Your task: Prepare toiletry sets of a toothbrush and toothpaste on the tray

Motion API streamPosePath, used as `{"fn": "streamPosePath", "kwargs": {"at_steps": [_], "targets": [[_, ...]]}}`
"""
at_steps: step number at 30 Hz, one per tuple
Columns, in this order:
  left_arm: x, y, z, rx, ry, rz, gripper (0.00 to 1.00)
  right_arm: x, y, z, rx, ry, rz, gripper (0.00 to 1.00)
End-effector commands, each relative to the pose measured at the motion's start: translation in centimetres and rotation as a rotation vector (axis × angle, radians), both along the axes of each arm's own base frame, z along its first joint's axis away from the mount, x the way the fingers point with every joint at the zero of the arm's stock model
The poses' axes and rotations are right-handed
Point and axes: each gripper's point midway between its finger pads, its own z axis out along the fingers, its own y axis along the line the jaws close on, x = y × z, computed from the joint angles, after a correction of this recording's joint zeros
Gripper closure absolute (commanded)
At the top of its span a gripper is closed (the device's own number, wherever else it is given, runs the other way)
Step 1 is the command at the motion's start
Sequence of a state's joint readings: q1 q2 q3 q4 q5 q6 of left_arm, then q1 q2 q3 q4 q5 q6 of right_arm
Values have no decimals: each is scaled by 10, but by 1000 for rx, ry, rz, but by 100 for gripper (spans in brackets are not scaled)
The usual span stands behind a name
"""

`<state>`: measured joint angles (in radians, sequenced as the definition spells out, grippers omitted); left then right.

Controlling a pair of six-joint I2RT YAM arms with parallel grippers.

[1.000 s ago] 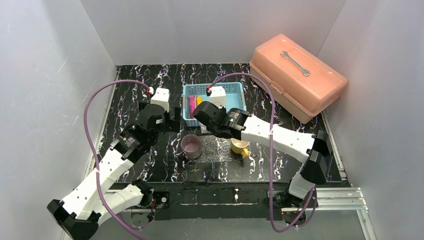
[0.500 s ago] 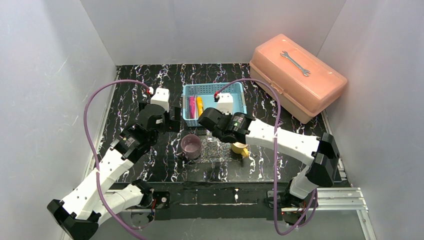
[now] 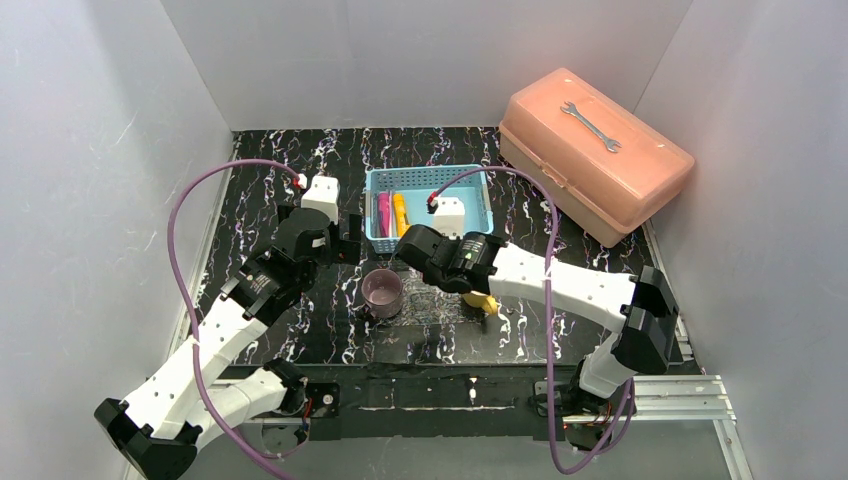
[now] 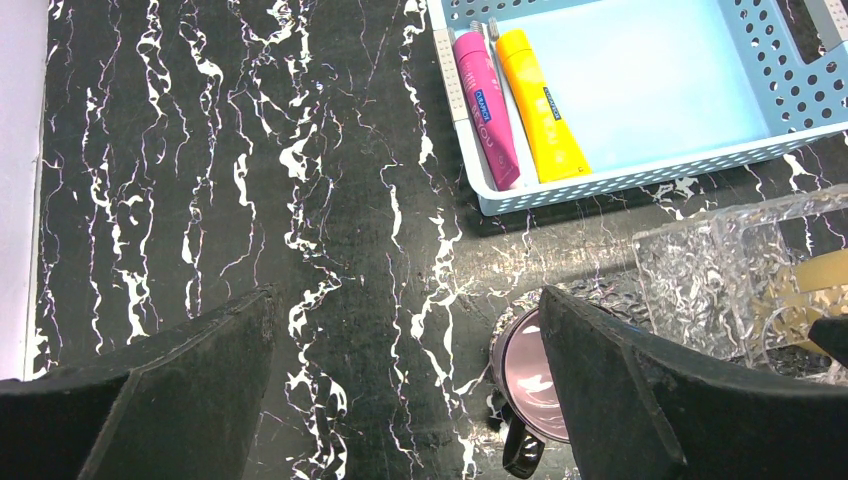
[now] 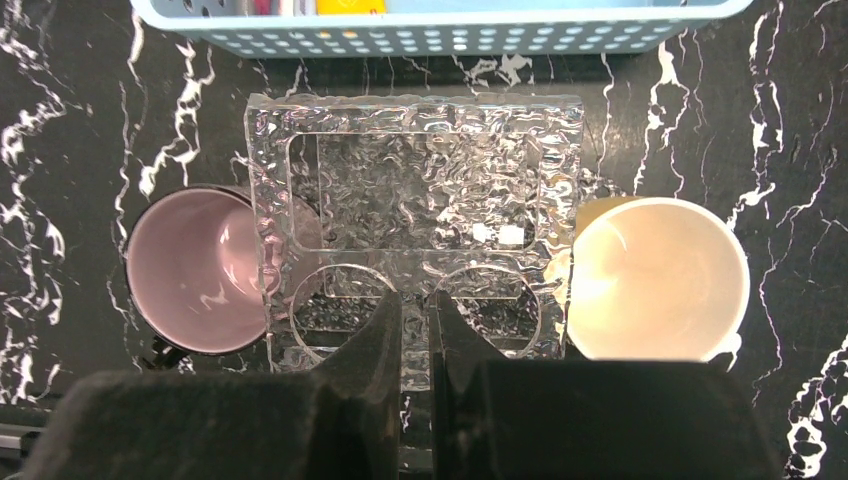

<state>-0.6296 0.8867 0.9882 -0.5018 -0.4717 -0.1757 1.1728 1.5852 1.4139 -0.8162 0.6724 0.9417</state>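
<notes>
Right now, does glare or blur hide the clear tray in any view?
Right wrist: tray sharp, sparkling, warping the edges of purple cup and yellow cup beneath. Left wrist: only its corner shows, yellow cup smeared through it. Top: partly under the right arm, barely distinct from the marbled table.

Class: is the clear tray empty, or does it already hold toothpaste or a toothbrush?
Empty. The tray shows only bare textured plastic; the pink tube and yellow tube lie in the basket.
</notes>
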Motion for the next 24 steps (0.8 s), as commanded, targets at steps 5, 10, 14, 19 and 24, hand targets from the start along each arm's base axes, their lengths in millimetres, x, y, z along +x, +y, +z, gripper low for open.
{"fn": "streamPosePath", "kwargs": {"at_steps": [5, 10, 14, 19, 24], "targets": [[0, 5, 1, -2, -13, 26, 2, -12, -3, -11, 7, 22, -20, 99], [0, 5, 1, -3, -14, 26, 2, -19, -1, -23, 13, 46, -10, 99], [0, 6, 1, -1, -14, 27, 2, -25, 0, -38, -4, 69, -7, 99], [1, 6, 0, 3, -11, 28, 2, -24, -1, -46, -22, 69, -12, 99], [1, 6, -3, 10, -5, 31, 2, -25, -2, -59, -43, 82, -19, 99]]}}
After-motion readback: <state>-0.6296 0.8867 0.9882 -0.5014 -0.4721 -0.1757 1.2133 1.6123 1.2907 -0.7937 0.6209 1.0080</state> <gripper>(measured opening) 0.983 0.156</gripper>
